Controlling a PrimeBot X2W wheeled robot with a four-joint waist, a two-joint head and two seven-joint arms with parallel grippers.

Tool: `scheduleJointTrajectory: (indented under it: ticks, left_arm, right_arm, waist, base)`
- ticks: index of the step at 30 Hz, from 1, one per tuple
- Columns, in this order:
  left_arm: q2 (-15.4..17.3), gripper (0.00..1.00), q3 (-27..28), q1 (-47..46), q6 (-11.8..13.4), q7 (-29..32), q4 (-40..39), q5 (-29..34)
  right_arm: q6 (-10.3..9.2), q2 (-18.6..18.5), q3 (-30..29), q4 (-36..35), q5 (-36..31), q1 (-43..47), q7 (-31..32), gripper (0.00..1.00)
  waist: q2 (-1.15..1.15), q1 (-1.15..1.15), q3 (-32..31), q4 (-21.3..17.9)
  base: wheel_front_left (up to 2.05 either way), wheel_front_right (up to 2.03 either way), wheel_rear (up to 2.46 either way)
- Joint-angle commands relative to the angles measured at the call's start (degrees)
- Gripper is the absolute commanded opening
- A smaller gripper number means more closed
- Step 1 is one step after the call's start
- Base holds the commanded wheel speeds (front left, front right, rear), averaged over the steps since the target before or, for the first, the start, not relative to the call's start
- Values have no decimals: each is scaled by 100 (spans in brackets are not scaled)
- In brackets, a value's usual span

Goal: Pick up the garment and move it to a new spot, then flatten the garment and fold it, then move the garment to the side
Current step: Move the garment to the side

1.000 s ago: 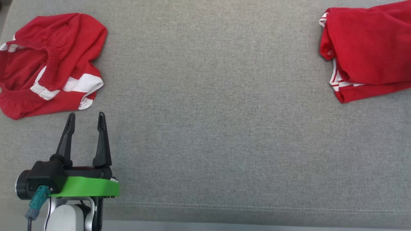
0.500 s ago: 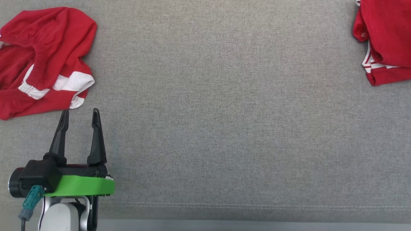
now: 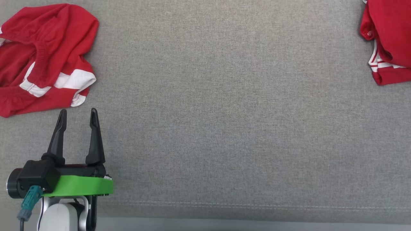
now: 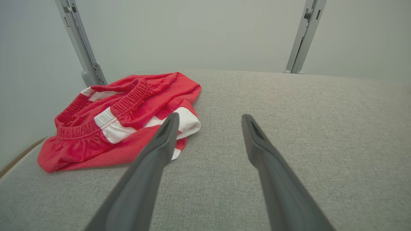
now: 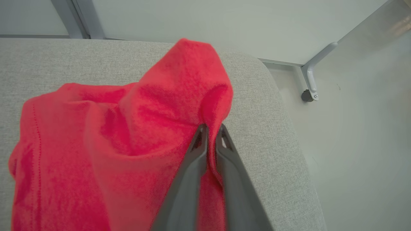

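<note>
A folded red garment (image 3: pixel 391 29) with white stripes lies at the far right of the grey padded table (image 3: pixel 212 112), partly cut off by the head view's edge. In the right wrist view my right gripper (image 5: pixel 212 126) is shut on a raised fold of this garment (image 5: pixel 128 128), close to the table's right edge. My left gripper (image 3: pixel 77 112) stands open and empty at the lower left, just short of a crumpled pair of red shorts (image 3: pixel 41 54) with white bands. In the left wrist view the left gripper (image 4: pixel 209 117) has the shorts (image 4: pixel 128 106) ahead and to its left.
The table's rounded right edge (image 5: pixel 282 128) drops to pale floor, where a frame foot (image 5: pixel 308 94) stands. Two metal posts (image 4: pixel 80 41) (image 4: pixel 303 35) rise behind the table against a pale wall. A stitched seam (image 3: pixel 257 207) runs along the front edge.
The folded garment has slid further right, toward the edge of the head view, with my right gripper shut on it. The camera shifted slightly; the left gripper and shorts keep their relation.
</note>
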Motion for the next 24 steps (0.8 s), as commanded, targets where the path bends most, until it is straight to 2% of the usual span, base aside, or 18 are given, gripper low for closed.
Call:
scheduleJointTrajectory:
  ticks: [1, 10, 21, 24]
  left_arm:
    - [-1, 100, 27, -46, -12, 1, -7, 41]
    - [-16, 100, 84, 3, -13, 1, 3, 59]
    - [-94, 100, 158, 158, -13, 1, 36, 77]
    - [-115, 100, 196, 259, -12, 1, 56, 86]
  right_arm:
    - [-9, -33, -3, 30, -49, 17, -24, 100]
    - [-9, 131, -53, 48, -188, 36, -204, 100]
    - [-9, 732, -312, -544, 265, 567, -1663, 100]
    - [-9, 973, -360, -844, 387, 936, -2277, 100]
  waist:
    - [0, 0, -6, -1]
    - [0, 0, -105, -28]
    - [0, 0, -593, -89]
    - [0, 0, -854, -133]
  base:
    - [0, 0, 0]
    - [0, 0, 0]
    - [0, 0, 0]
    - [0, 0, 0]
